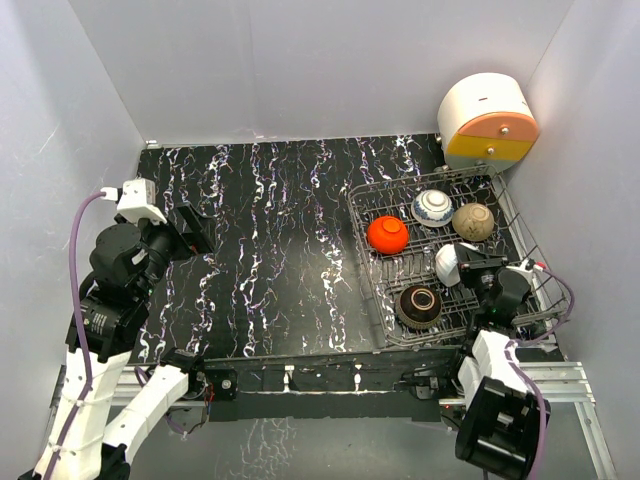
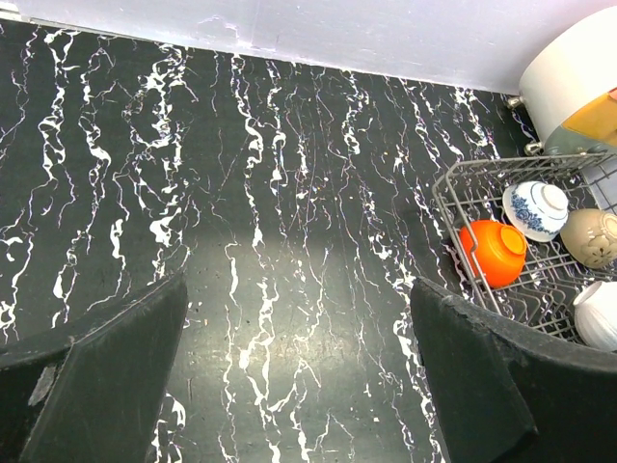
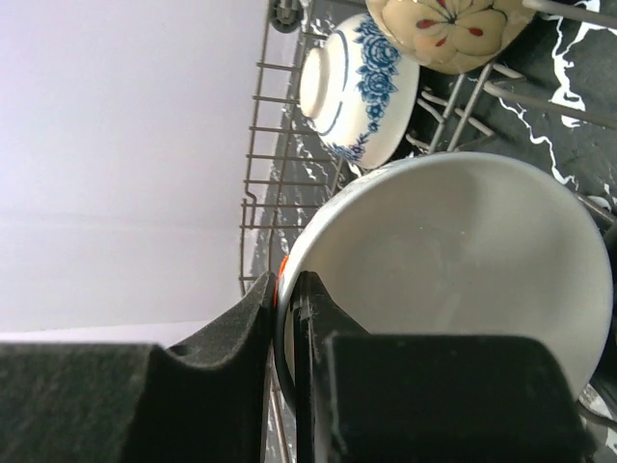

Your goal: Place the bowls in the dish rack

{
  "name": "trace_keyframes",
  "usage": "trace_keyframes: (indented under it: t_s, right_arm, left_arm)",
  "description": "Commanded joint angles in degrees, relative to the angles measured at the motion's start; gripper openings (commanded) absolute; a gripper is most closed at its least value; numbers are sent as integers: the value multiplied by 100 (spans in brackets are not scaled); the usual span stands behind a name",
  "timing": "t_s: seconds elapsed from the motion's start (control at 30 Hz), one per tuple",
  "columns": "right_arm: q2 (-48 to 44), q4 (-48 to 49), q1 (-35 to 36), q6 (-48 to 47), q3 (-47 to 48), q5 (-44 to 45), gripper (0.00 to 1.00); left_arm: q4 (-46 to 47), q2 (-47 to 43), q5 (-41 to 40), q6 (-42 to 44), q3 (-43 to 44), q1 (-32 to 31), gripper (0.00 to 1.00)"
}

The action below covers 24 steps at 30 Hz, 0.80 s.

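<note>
Right hand [image 3: 287,299]: clamped on rim of white bowl [image 3: 453,260], apparently inside dish rack [image 1: 365,200].
Left hand [image 2: 299,323]: spread wide above counter [image 2: 289,193].

**Bench** [image 1: 270,250]: black surface veined with white marbling, bounded by pale walls at the left, far and right sides.

Carried directly on it:
- One dish rack [image 1: 368,262], grey wire and rectangular, set at about 4 o'clock along the right edge.
- One drum-shaped container [image 1: 487,118], white with an orange and yellow front, placed at 1 o'clock in the far right corner, just beyond the rack. Contact between the two cannot be determined.
</note>
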Motion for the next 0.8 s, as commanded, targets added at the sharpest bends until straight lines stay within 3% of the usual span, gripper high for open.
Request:
trace_keyframes:
  t_s: [0.0,0.23,0.57,0.77]
  right_arm:
    - [408,2183,-292,723,-310,-752,8]
    - [514,2678,-491,972,-551,-869,8]
    - [721,1843,-781,879,-821,-981,9]
    - [724,905,-1154,658,-694,-1225,17]
  left_arm:
    - [68,2,-7,17,60,-21,97]
    - [120,42,43,-26,18,-23,97]
    - [8,-61,-35,-9,46,-21,97]
    - [-65,-89,-56,9,55,-21,97]
